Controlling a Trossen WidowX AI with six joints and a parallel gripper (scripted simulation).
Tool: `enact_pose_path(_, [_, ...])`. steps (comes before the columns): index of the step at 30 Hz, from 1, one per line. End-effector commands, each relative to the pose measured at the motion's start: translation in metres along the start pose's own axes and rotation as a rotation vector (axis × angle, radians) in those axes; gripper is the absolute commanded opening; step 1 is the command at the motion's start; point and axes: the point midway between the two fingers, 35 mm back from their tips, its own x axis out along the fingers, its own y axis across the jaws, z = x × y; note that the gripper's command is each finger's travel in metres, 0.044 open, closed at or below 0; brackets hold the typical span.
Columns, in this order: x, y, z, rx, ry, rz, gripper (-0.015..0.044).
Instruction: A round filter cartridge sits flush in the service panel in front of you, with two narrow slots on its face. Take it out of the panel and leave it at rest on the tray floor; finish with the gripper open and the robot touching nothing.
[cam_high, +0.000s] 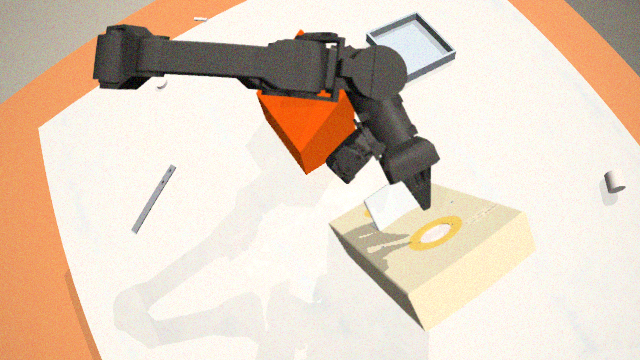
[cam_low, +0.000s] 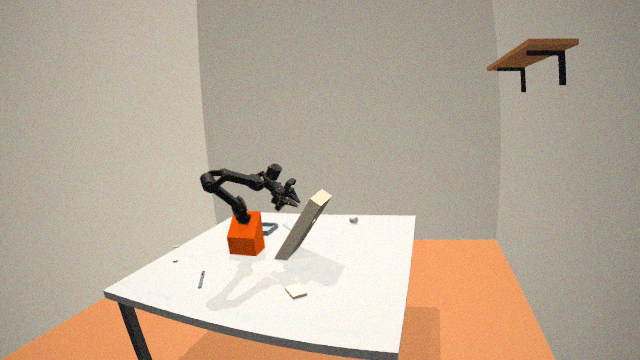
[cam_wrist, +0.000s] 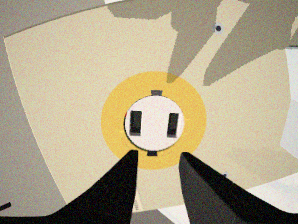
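The white round cartridge (cam_high: 436, 233) (cam_wrist: 154, 122) sits in the tilted beige service panel (cam_high: 400, 275) (cam_low: 300, 230) (cam_wrist: 60, 100), inside a yellow ring (cam_wrist: 114, 120). Its two dark slots show side by side in the wrist view, with a small dark notch above and below the disc. My gripper (cam_high: 425, 207) (cam_low: 298, 203) (cam_wrist: 158, 158) is partly open, with nothing between its fingers. It hangs off the panel face, with its tips just below the cartridge in the wrist view. The blue-grey tray (cam_high: 431, 67) (cam_low: 272, 231) stands behind the arm; its visible floor is bare.
A pale flat piece (cam_high: 392, 206) stands out at the panel's left part, close beside the gripper. A metal bar (cam_high: 154, 199) (cam_low: 201, 279) lies at the left. A small grey cylinder (cam_high: 614, 181) (cam_low: 353, 220) is at the right. A flat beige piece (cam_low: 296, 290) lies nearer the exterior camera.
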Motion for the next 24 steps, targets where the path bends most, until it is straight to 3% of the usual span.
enact_pose_path(1, [0.008, 0.0, -0.001, -0.004, 0.005, -0.001, 0.0112])
enact_pose_path(24, [0.038, 0.0, 0.002, -0.006, 0.001, 0.009, 0.0112])
